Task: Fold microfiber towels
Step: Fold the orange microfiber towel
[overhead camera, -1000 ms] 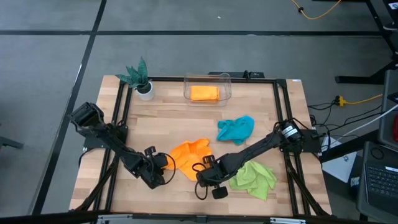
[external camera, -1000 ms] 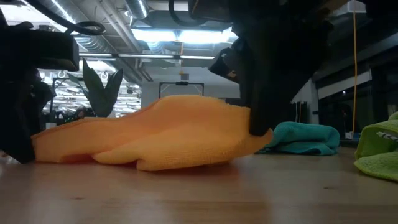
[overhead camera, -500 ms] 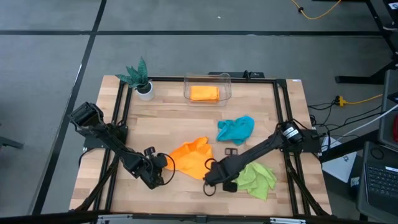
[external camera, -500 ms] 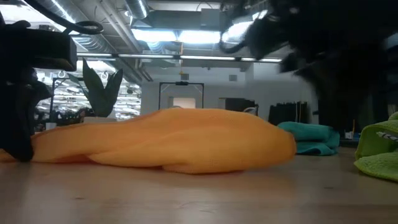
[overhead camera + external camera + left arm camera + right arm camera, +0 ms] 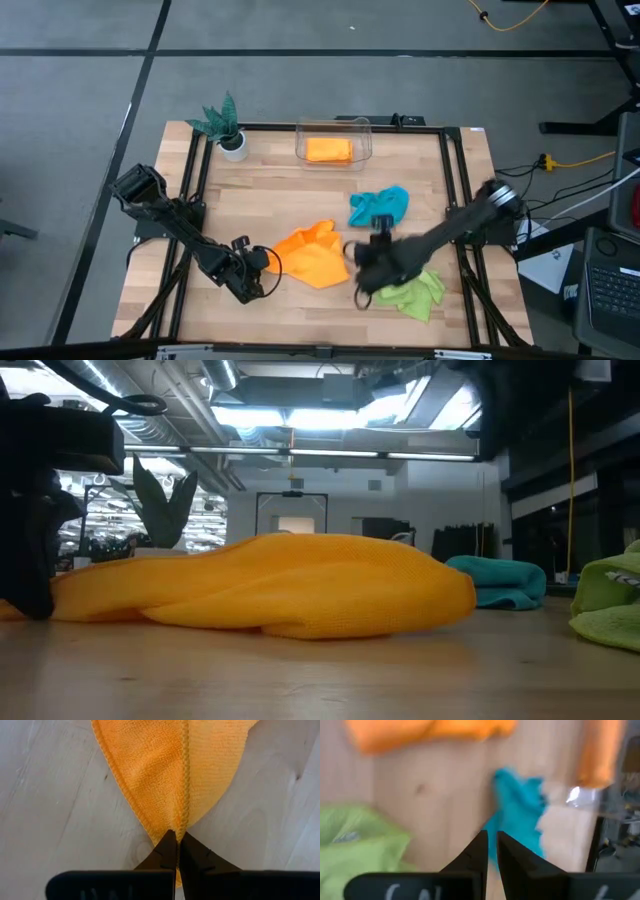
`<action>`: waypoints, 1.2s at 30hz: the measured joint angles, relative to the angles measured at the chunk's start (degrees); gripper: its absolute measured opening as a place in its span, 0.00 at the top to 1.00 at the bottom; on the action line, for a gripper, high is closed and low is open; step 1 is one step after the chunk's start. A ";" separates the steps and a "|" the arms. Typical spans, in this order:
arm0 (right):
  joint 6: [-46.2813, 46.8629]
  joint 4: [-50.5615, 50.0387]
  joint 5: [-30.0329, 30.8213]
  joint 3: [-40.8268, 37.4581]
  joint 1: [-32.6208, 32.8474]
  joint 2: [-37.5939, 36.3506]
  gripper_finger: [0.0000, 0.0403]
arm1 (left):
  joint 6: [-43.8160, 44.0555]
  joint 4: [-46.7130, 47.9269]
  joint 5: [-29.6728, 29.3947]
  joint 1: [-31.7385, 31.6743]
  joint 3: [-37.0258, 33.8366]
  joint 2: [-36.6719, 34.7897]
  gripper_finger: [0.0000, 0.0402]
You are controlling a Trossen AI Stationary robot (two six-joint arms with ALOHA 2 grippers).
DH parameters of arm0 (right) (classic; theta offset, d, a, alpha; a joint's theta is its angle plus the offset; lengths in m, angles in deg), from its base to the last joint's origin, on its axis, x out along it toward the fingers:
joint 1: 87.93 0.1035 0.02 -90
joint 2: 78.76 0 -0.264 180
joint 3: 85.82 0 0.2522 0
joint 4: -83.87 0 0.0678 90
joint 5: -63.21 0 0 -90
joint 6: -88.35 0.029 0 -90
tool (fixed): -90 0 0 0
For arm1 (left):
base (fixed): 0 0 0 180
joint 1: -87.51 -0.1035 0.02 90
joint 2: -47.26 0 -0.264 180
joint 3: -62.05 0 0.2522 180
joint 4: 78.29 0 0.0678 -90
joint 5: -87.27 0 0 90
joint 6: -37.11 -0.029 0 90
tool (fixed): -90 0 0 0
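Observation:
An orange microfiber towel (image 5: 312, 255) lies crumpled on the wooden table, a long low mound in the low view (image 5: 290, 595). My left gripper (image 5: 264, 268) is shut on its left corner. My right gripper (image 5: 368, 268) hovers slightly open above the table between the orange towel and a lime green towel (image 5: 412, 290), with nothing between its fingers (image 5: 491, 845). A teal towel (image 5: 378, 206) lies bunched farther back. Another orange towel (image 5: 329, 150) lies folded in a clear box at the far edge. My left gripper pinches the orange towel's pointed left corner (image 5: 178, 822) between its two fingertips, where a stitched hem runs into them. The fingers slant down from the table's left. One layer or several, I cannot tell. The towel lies slack on the table.
A small green plant in a white pot (image 5: 228, 128) stands at the far left corner. The clear box (image 5: 334, 141) sits at the middle of the far edge. A black frame (image 5: 196, 200) runs along the table's sides. Bare wood shows along the near edge.
My right gripper has lifted off the orange towel's right end and swung up and toward the table's right, turning as it went. The towel's right end, let free, has bulged out to the right and settled; the rest of the towel has stayed put.

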 joint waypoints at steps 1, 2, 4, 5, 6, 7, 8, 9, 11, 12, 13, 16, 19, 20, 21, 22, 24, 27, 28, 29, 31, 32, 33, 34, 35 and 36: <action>-0.73 2.75 1.25 -1.88 -0.93 -2.81 0.90 | 0.00 -0.12 -0.01 0.00 0.00 0.02 1.00; -1.64 6.86 2.32 -4.14 -2.03 -5.85 0.90 | 0.00 -0.26 -0.01 0.00 0.00 0.02 1.00; -2.37 17.61 2.46 -9.11 -4.67 -10.89 0.90 | 0.00 -0.58 -0.05 0.00 -0.02 0.02 1.00; -3.16 23.57 1.39 -11.75 -6.03 -12.95 0.90 | 0.00 -0.73 -0.08 0.00 -0.02 0.02 1.00; -5.07 29.38 -0.36 -14.40 -7.29 -14.58 0.90 | 0.00 -0.76 -0.08 0.00 -0.02 0.02 1.00; -7.90 34.58 -1.97 -16.84 -8.42 -15.62 0.90 | 0.02 -0.80 -0.08 0.00 -0.03 0.02 1.00; -11.22 39.18 -3.13 -19.01 -9.44 -16.31 0.90 | 0.02 -0.80 -0.08 0.00 -0.04 0.02 1.00; -14.30 43.26 -3.58 -20.97 -10.18 -16.78 0.90 | 0.03 -0.84 -0.09 0.00 -0.04 0.02 1.00; -18.19 51.18 -3.50 -23.53 -11.39 -16.96 0.90 | 0.04 -0.87 -0.10 0.00 -0.04 0.03 1.00; -18.61 55.93 -3.55 -24.45 -12.03 -16.80 0.90 | 0.04 -0.94 -0.10 0.00 -0.04 0.04 1.00; -18.39 60.30 -3.83 -25.14 -12.77 -16.41 0.90 | 0.07 -1.03 -0.14 0.00 -0.04 0.04 1.00; -17.14 68.55 -11.03 -25.88 -15.68 -13.77 0.90 | 0.09 -1.13 -0.16 0.00 -0.07 0.04 1.00; -18.94 70.70 -20.84 -24.63 -18.19 -9.38 0.88 | 0.11 -1.20 -0.25 0.00 -0.07 0.07 1.00; -19.46 70.68 -22.08 -23.90 -18.85 -7.96 0.87 | 0.13 -1.22 -0.26 0.00 -0.07 0.07 1.00; -20.12 70.14 -22.40 -23.18 -19.44 -6.72 0.85 | 0.15 -1.24 -0.30 0.00 -0.07 0.07 1.00; -20.20 69.68 -22.49 -22.40 -20.03 -5.57 0.82 | 0.15 -1.25 -0.32 0.00 -0.07 0.07 1.00; -20.13 69.35 -21.51 -21.05 -21.32 -3.49 0.75 | 0.19 -1.31 -0.34 0.00 -0.07 0.07 1.00; -20.14 69.64 -21.40 -20.45 -22.51 -0.97 0.64 | 1.34 -1.31 -0.36 0.00 -0.07 0.07 1.00; -20.19 69.67 -22.04 -20.43 -22.57 -0.02 0.61 | 1.42 -1.34 -0.36 0.00 -0.07 0.07 1.00; -20.23 69.23 -23.01 -20.43 -22.53 1.05 0.59 | 1.46 -1.35 -0.39 0.00 -0.07 0.07 1.00; -20.30 69.23 -26.15 -20.45 -21.89 3.46 0.55 | 1.46 -1.35 -0.44 0.00 -0.07 0.09 1.00; -20.26 69.55 -28.54 -20.45 -21.46 4.48 0.55 | 1.46 -1.36 -0.45 0.00 -0.07 0.09 1.00; -20.27 70.11 -31.25 -20.49 -20.93 5.25 0.54 | 1.46 -1.36 -0.49 0.00 -0.07 0.09 1.00; -20.14 70.88 -34.64 -20.52 -20.29 5.64 0.54 | 1.44 -1.35 -0.49 0.00 -0.07 0.09 1.00; -19.99 71.88 -38.12 -20.52 -19.56 5.70 0.55 | 1.30 -1.36 -0.49 0.00 -0.07 0.09 1.00; -19.70 73.33 -41.43 -20.51 -18.72 5.67 0.56 | 1.29 -1.34 -0.51 0.00 -0.07 0.09 1.00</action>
